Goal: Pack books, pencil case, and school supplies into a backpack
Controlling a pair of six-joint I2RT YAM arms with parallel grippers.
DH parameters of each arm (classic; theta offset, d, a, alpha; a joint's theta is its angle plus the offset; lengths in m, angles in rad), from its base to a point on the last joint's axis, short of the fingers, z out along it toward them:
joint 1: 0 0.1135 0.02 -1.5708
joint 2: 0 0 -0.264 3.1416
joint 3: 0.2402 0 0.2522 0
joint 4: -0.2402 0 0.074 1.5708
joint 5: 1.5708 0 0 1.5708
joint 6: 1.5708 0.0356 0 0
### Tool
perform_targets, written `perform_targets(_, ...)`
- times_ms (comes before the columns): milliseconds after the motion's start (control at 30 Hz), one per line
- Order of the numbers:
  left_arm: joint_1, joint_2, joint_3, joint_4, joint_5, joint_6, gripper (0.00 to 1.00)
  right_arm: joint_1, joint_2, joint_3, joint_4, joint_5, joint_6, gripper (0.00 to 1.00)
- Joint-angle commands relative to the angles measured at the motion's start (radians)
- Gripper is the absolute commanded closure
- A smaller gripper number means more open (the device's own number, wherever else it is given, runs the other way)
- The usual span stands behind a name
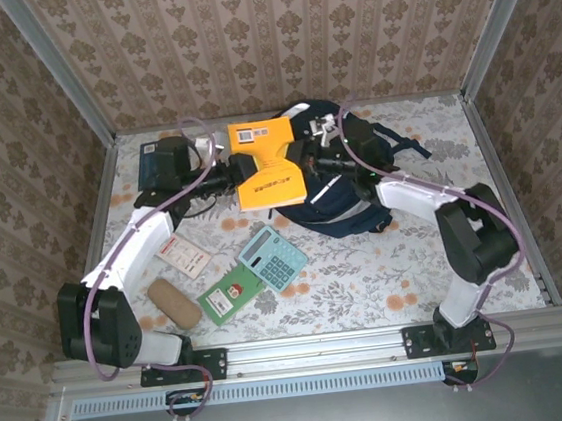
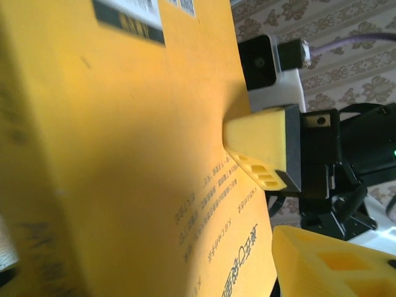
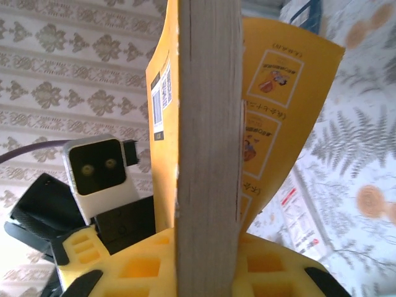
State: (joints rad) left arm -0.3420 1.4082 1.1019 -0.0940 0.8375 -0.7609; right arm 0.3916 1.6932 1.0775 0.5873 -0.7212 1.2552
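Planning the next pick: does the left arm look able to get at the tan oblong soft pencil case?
Probably yes: the pencil case lies on the table beside the left arm's base, nothing over it.

Left arm [image 1: 138, 241]: rising from lower left of the top view, bent at the elbow, slanting right toward upper centre. Left hand [image 1: 227, 179]: at the left edge of the orange-yellow book [image 1: 266, 162]; grip unreadable. Right arm [image 1: 431, 200]: rising from lower right, folded, reaching left. Right hand [image 1: 304, 163]: facing the left one, with fingers [image 3: 136, 269] clamped on both faces of the book.
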Motion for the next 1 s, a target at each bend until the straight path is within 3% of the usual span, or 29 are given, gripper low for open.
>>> perform_targets(0,-0.039,0.036,0.088,-0.118,-0.098,0.118,0.36,-0.053,-0.156,-0.065,-0.118,0.101,-0.118,1.00)
perform_targets(300,-0.246,0.213,0.281,-0.279,-0.360,0.264,0.36,-0.234,-0.599,-0.282,-0.566,0.421,-0.276,1.00)
perform_targets(467,-0.336,0.359,0.415,-0.333,-0.419,0.324,0.46,-0.333,-0.805,-0.364,-0.743,0.558,-0.312,1.00)
perform_targets(733,-0.458,0.579,0.632,-0.428,-0.457,0.423,0.54,-0.438,-0.950,-0.363,-0.974,0.663,-0.356,1.00)
perform_targets(967,-0.517,0.717,0.761,-0.466,-0.447,0.476,0.57,-0.496,-0.993,-0.345,-1.054,0.687,-0.386,1.00)
